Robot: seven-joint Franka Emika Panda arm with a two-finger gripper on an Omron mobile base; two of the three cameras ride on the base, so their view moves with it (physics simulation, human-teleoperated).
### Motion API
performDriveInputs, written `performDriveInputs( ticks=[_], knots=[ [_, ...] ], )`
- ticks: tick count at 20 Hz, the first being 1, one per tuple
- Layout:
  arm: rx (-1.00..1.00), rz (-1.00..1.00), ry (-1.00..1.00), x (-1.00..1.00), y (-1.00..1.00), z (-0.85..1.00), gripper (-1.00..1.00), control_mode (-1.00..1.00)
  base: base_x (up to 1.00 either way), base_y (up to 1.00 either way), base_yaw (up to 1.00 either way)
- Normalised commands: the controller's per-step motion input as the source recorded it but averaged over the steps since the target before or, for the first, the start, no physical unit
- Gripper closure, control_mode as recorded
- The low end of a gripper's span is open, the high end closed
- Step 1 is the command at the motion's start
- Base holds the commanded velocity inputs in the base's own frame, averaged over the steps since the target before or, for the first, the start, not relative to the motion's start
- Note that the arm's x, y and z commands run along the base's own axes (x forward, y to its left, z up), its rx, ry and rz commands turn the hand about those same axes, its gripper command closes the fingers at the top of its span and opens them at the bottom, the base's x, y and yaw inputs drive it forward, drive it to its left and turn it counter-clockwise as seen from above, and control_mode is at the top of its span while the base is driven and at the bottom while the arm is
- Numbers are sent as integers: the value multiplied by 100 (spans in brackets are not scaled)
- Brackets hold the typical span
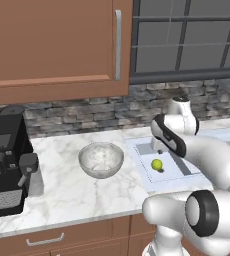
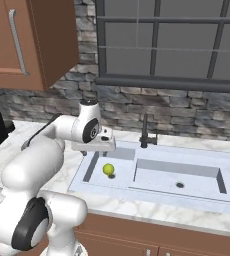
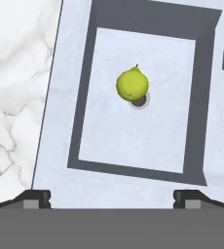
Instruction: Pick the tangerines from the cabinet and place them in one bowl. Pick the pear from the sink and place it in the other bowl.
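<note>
Looking down along the hand, you see the gripper [image 3: 112, 197] spread as wide as it goes, its two dark fingertips [image 3: 35, 197] standing far apart at the bottom of the hand view with nothing between them and nothing touching them. Your pear [image 3: 132, 84], small and yellow-green with a tiny stem, lies on the pale floor of the sink [image 3: 53, 141], in the smaller basin, well ahead of the fingertips and roughly midway between their lines. From the left base view you find the same pear [image 1: 157, 164] in the basin just right of the marble counter [image 1: 82, 195], with the arm's hand hanging above the sink's back edge. On that counter, to the left of the sink, sits the grey translucent bowl [image 1: 101, 159], upright and apart from the pear; further left stands a black coffee machine [image 1: 9, 162]. Above the counter you have the reddish-brown wall cabinet [image 1: 52, 45], its door closed with a metal handle. From the right base view, the pear [image 2: 108, 169] rests in the left basin, below and just right of the hand, and a dark faucet [image 2: 146, 132] rises behind the sink.
</note>
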Motion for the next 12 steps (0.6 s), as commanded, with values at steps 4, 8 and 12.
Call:
performDriveInputs(
  ticks=[4, 8, 12],
  knots=[
    [0, 0, 0, 34, -3, -21, -100, -100, 0, 0, 0],
    [0, 0, 1, 26, -5, -25, -100, -100, 0, 0, 0],
    [0, 0, 1, 20, -5, -29, -100, -100, 0, 0, 0]
  ],
)
